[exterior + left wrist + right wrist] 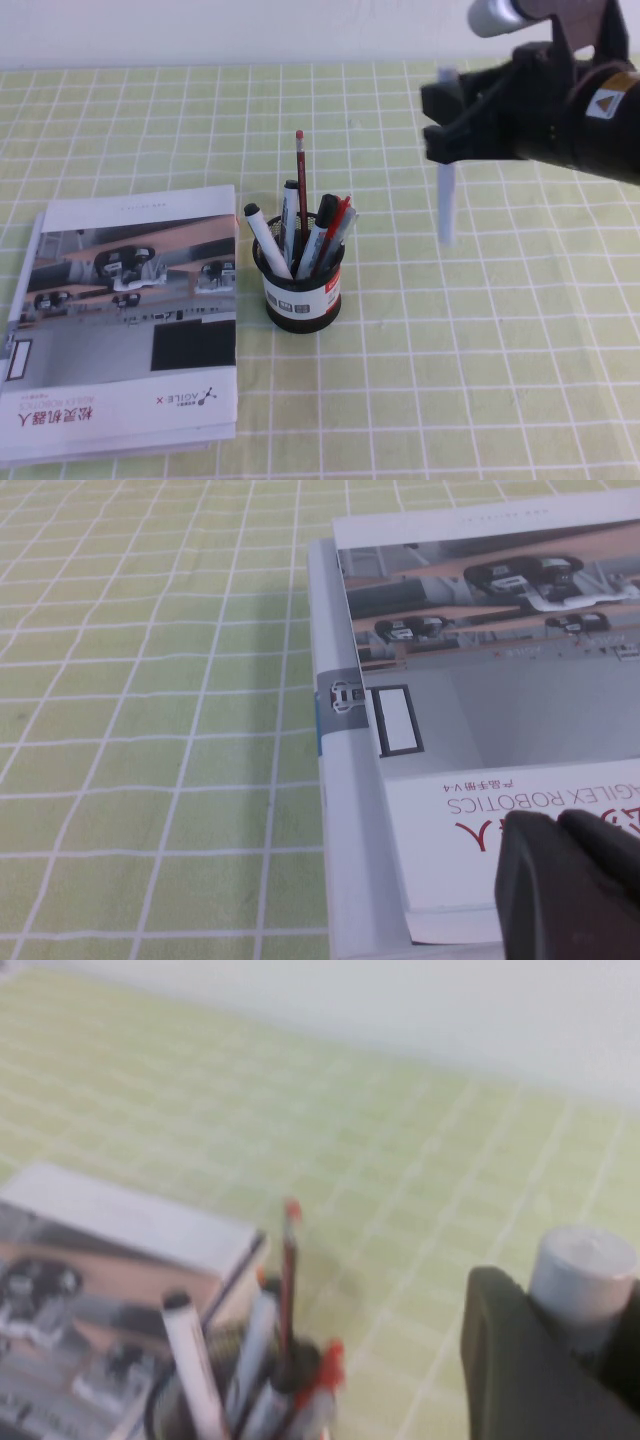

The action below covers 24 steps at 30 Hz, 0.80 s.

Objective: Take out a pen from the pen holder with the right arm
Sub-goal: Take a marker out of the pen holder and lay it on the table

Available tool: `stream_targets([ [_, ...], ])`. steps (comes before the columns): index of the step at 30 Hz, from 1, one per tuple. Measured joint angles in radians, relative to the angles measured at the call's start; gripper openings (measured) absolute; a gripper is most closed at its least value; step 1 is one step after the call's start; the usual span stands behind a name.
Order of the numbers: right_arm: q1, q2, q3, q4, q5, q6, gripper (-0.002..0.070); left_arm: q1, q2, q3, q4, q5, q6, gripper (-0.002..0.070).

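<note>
One white pen (447, 205) is gripped by the right gripper (440, 128), right of the pen holder (303, 295). The left gripper (570, 870) is seen over the booklet (480, 710); its state cannot be told.

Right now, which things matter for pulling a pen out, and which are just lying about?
Job: right end effector, raised right of the pen holder, gripping the white pen.
Lying about: booklets; left end effector, above them.
</note>
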Motion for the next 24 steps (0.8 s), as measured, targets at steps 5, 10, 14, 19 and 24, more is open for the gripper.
stream_targets([
  [5,-0.097,0.022,-0.040,0.100,0.232,0.000,0.0102,0.000,0.000,0.000,0.000,0.000,0.000,-0.0005],
  [10,-0.132,0.076,-0.096,0.120,0.378,0.029,0.0102,0.000,0.000,0.000,0.000,0.000,0.000,-0.0005],
  [14,-0.133,0.148,-0.144,0.120,0.455,0.067,0.0102,0.000,0.000,0.000,0.000,0.000,0.000,-0.0005],
  [19,-0.133,0.285,-0.233,0.111,0.548,0.101,0.0102,0.000,0.000,0.000,0.000,0.000,0.000,-0.0005],
  [24,-0.133,0.422,-0.339,0.078,0.643,0.133,0.0102,0.000,0.000,0.000,0.000,0.000,0.000,-0.0005],
])
